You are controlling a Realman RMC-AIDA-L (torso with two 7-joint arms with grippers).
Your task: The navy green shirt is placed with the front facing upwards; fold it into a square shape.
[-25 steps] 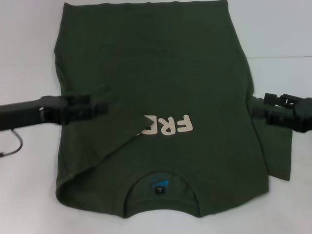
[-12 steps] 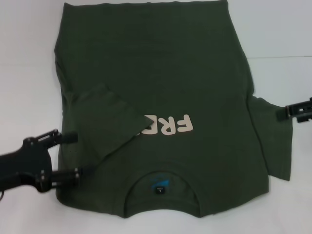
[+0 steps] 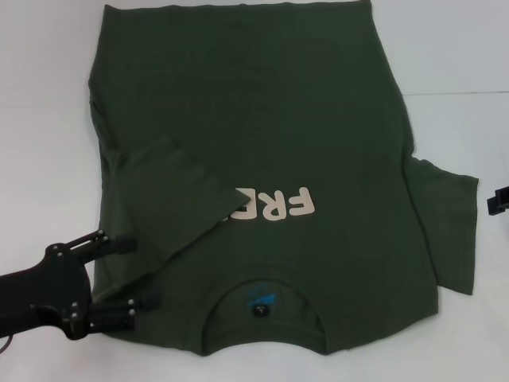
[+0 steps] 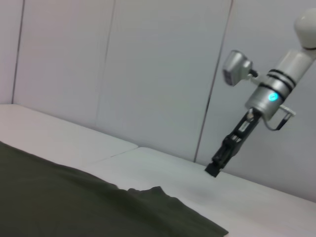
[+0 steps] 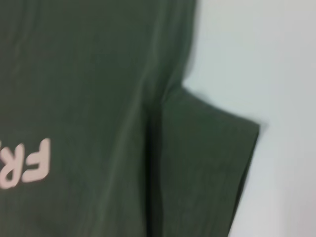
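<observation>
The navy green shirt (image 3: 262,159) lies face up across the white worktop (image 3: 40,95), collar nearest the robot, with the "FREE!" print (image 3: 274,207) partly covered by the left sleeve (image 3: 171,195), which is folded in over the chest. The left hand (image 3: 127,272) sits at the near left corner, fingers spread wide over the shoulder edge and gripping nothing. The right hand (image 3: 497,200) is only just visible at the far right edge, clear of the flat right sleeve (image 3: 449,227); whether it is parted or clenched, I cannot tell. This looks like soft, light cotton that will drape and wrinkle, so pinch it at hems and sleeve edges. The worktop is smooth and pale, backed by plain panelled walls (image 4: 148,74).
</observation>
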